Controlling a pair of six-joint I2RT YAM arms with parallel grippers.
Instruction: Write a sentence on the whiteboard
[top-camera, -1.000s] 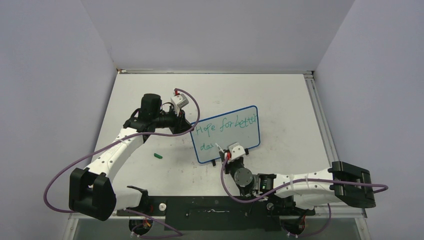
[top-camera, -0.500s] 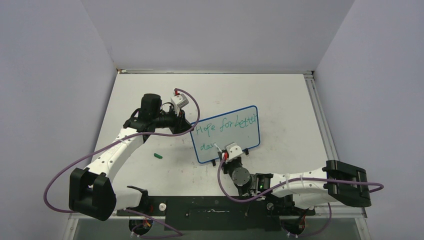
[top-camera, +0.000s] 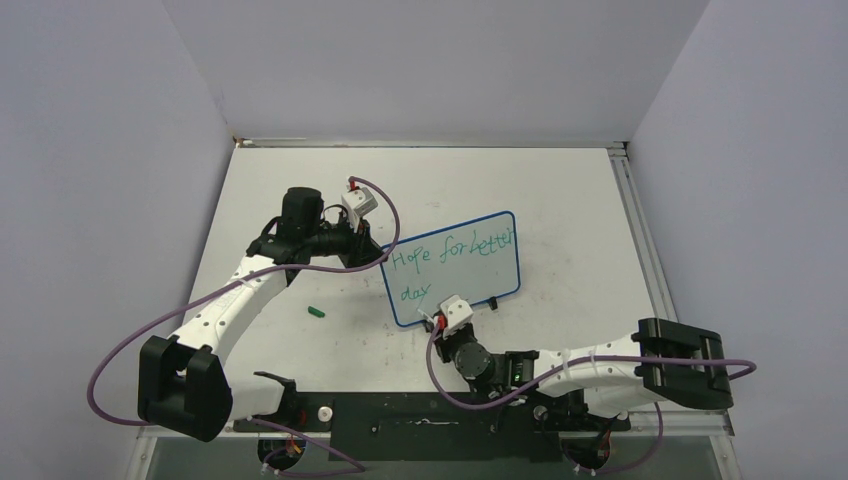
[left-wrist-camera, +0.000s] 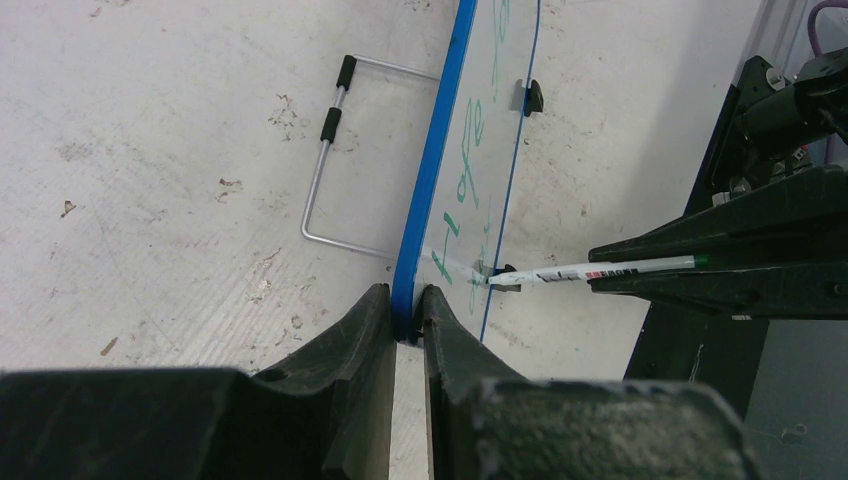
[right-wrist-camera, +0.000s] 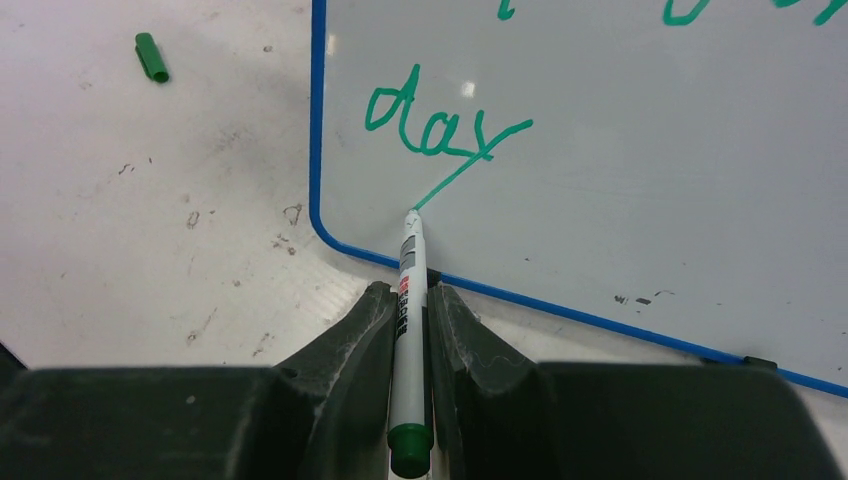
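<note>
Right wrist: whiteboard (right-wrist-camera: 650, 220) just beyond right hand (right-wrist-camera: 409, 296)

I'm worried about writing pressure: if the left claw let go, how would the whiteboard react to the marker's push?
Probably tippy: the whiteboard stands near upright on small feet, with a thin wire prop behind. It looks thin and light, so the marker could likely slide it or tip it backward. The left claw pinching its blue edge seems to steady it.

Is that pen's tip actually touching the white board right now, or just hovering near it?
Touching. In the right wrist view the marker tip sits on the whiteboard exactly where the green stroke of the y ends, with no gap.
</note>
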